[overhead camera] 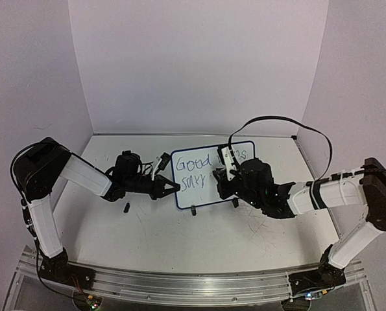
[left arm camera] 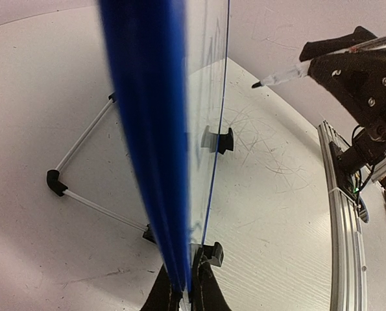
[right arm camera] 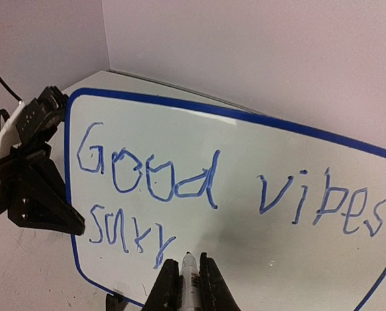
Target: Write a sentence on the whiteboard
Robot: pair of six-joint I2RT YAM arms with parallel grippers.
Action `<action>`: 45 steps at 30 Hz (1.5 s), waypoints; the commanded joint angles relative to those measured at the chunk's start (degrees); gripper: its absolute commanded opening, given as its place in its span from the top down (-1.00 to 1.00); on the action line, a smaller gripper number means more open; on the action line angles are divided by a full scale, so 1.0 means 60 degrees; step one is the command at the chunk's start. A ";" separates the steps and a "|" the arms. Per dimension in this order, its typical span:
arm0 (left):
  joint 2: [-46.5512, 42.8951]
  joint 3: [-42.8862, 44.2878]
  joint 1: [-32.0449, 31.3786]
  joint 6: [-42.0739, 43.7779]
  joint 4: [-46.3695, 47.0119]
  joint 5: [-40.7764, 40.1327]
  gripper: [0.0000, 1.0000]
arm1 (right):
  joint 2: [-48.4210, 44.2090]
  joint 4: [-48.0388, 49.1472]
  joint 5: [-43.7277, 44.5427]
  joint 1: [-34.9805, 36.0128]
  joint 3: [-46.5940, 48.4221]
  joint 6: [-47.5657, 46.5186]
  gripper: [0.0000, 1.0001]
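The whiteboard (overhead camera: 194,193) is standing upright on the table (overhead camera: 147,240) in the middle of the top view. Its long axis is running left to right across the frame, and its written face is turning toward the bottom edge, where the arm bases are sitting. The left pincer (overhead camera: 173,188) is clamping shut on the board's left rim. In the left wrist view its fingers (left arm camera: 209,295) are pinching the blue frame at bottom centre, with the board showing edge-on. The right pincer (right arm camera: 187,275) is gripping a marker (right arm camera: 189,259) tightly. That arm is facing the written side, so it is the nearer one for any further stroke.

The sentence (right arm camera: 209,184) is running in two lines: "Good vibes" across the top, and a scrawled shorter word beneath at lower left. In the right wrist view the marker is pointing up the frame, its long axis aiming at the face. Its tip is sitting just below and right of the second word's last letter, and the blank stretch is lying to the tip's right, under "vibes". In the upper right of the left wrist view, the tip seems to be hanging just off the surface. The next stroke is therefore probably calling for a short push forward, then travel rightward along the board.
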 commanded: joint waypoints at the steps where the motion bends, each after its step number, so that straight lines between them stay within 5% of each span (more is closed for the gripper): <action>1: -0.0273 -0.0150 0.0217 0.0466 -0.0651 -0.1600 1.00 | 0.0461 0.0169 -0.0417 0.0006 0.0647 -0.0708 1.00; 45: -0.0345 -0.0082 0.0218 0.0563 -0.0810 -0.1611 1.00 | 0.1004 0.0767 0.0040 -0.0102 0.0736 -0.0629 1.00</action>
